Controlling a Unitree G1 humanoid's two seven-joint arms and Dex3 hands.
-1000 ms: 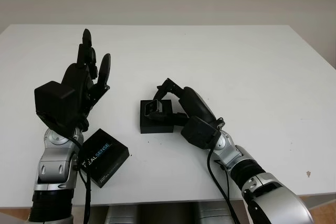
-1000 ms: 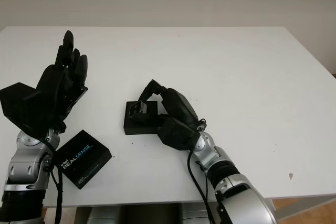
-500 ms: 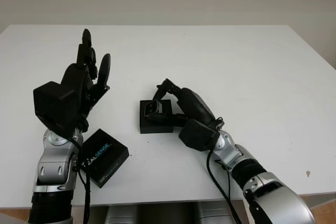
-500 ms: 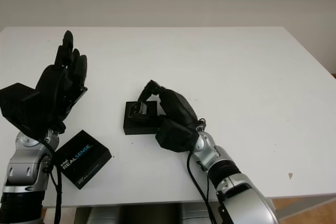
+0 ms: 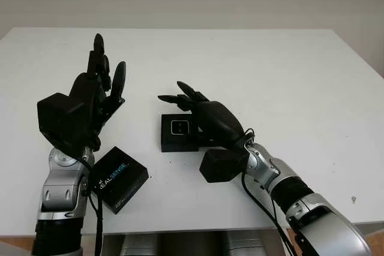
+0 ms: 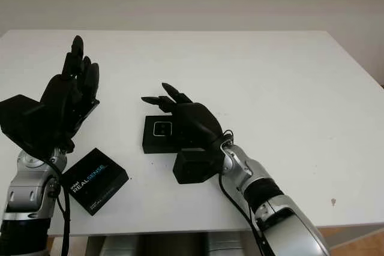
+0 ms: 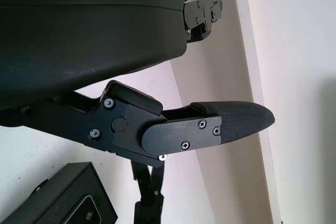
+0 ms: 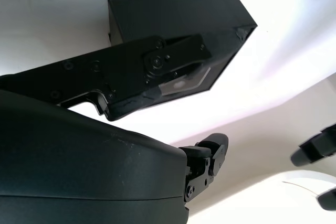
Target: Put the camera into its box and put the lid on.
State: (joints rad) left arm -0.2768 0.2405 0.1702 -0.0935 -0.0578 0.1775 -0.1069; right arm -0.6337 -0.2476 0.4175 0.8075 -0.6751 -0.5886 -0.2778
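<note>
I see the camera (image 5: 179,127) seated in its box (image 5: 179,133) at frame centre. My right hand (image 5: 201,112) hovers open just beside it. Left hand (image 5: 90,97) is raised open, upper left, ready for the lid (image 5: 119,179) lower left.

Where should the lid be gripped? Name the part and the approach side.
Grip the lid across its two long side edges, coming straight down from above. It lies flat, logo up, turned diagonally beside the raised left hand, so only the thin edges offer purchase.
</note>
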